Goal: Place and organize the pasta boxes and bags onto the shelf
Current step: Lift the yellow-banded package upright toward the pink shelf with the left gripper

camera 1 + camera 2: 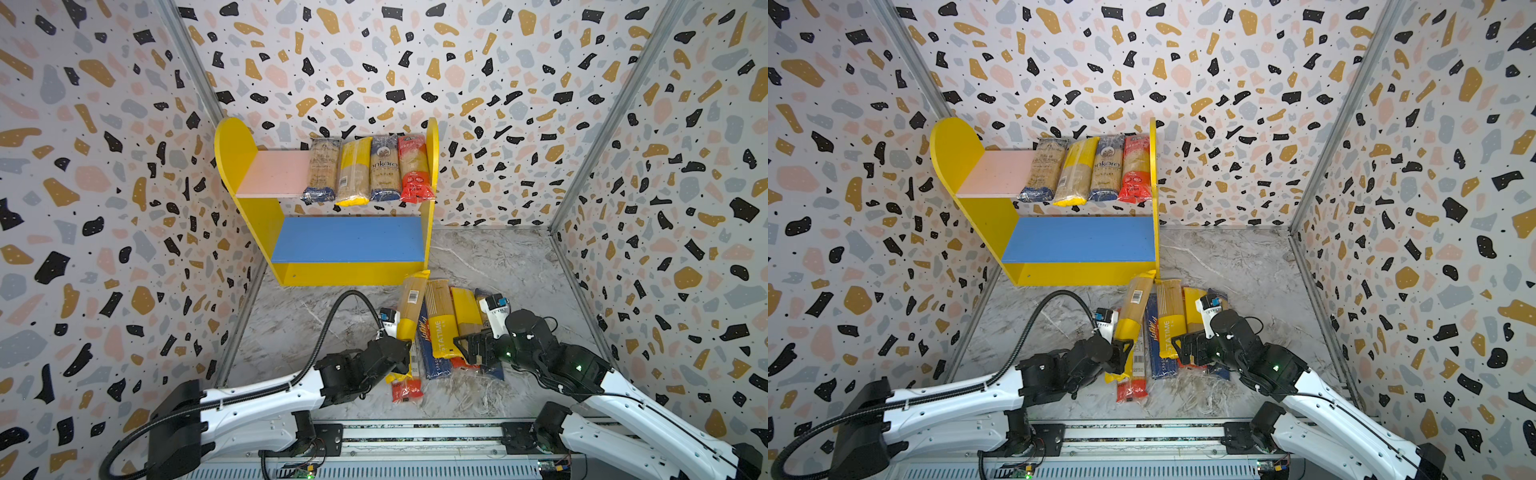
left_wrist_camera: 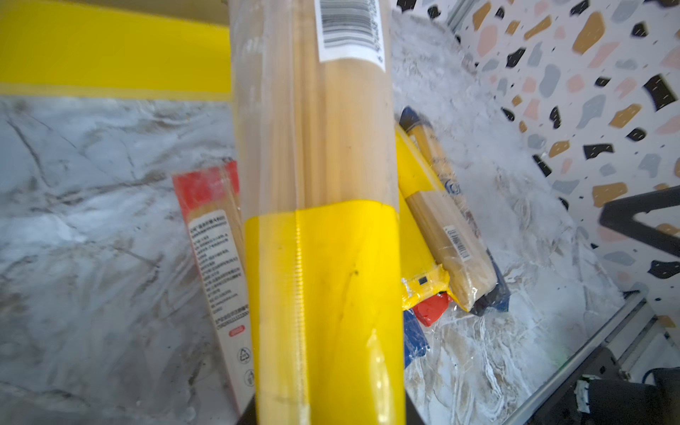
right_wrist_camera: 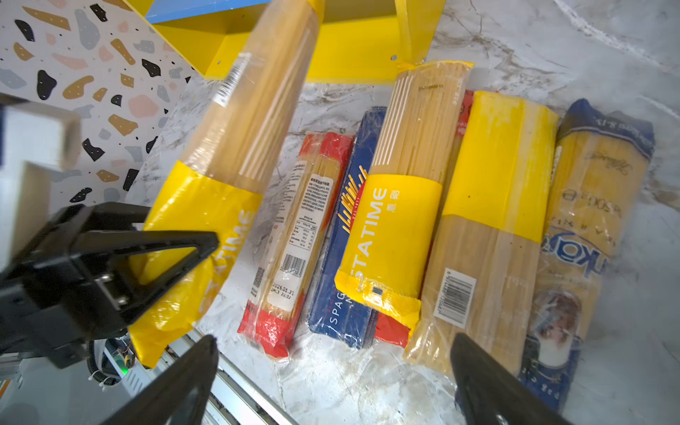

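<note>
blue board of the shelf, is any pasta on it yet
No, the blue board is bare; the shelved packs all lie on the pink board.

Bright even light; close pasta bag (image 2: 320, 235) blurred, glare-streaked.

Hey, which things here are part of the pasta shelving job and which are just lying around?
Job: shelf; four packs on its pink board; yellow-banded bag in the left gripper; pile of packs on the table.
Not job: patterned walls, front rail. No loose clutter visible.
</note>
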